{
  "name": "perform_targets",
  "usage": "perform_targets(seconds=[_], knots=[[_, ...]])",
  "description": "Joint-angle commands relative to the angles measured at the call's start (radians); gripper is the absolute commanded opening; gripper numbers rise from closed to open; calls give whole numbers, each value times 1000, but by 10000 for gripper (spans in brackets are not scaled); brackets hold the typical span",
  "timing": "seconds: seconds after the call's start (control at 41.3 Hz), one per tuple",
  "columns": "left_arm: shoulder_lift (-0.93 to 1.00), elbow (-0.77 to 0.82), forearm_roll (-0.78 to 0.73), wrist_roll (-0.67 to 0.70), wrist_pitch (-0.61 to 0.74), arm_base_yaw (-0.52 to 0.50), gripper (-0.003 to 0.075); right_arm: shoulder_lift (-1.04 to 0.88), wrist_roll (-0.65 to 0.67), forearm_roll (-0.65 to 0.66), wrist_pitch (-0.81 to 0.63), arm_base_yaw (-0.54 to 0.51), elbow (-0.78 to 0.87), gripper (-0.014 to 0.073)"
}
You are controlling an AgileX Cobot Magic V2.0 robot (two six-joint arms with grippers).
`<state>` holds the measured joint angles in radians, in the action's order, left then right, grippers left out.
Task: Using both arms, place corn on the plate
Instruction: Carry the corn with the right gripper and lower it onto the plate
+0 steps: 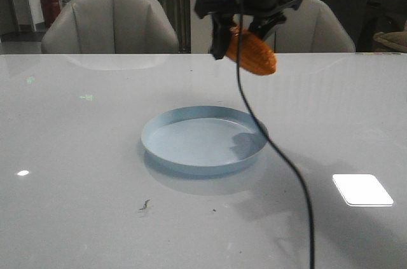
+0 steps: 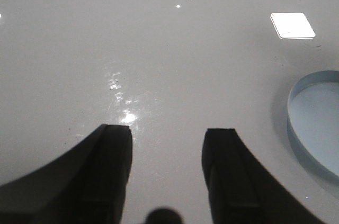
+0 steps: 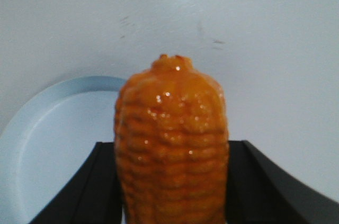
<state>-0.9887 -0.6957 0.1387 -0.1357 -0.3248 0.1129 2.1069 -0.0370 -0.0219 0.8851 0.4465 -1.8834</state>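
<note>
Orange corn [image 1: 253, 53], clamped in the right gripper [image 1: 245, 39], could miss the plate's [image 1: 191, 154] far-right rim; the left gripper [image 2: 167, 150] gapes empty.

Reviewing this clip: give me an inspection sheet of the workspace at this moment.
Surface: glossy white table, light glare, small dark speck.
Job's things: corn held in the air above the far right of the empty plate.
Clutter: nothing seen.
Grippers: right gripper shut on corn; left gripper open, empty, over bare table.
Cables: black cable hangs across the plate's right side.
Surroundings: grey chairs behind the table.
</note>
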Motion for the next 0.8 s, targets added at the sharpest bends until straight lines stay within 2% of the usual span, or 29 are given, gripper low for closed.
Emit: perform_targets(seconds=[0.0,0.145,0.46,0.654,0.775], knots=[[16,-29,13,4,66,-4,376,-22,-11,-2,-17,41,-34,343],[16,-29,13,4,64,-4,376,38,-11,-2,1,80,-34,459],[16,-29,13,4,64,-4,376,95,-5,-9,7,86,-34,463],[16,-29,13,4,64,-4,376,97,10,-9,7,86,-34,535],[16,-29,13,4,64,-4,376,98,19,-10,7,86,-34,544]])
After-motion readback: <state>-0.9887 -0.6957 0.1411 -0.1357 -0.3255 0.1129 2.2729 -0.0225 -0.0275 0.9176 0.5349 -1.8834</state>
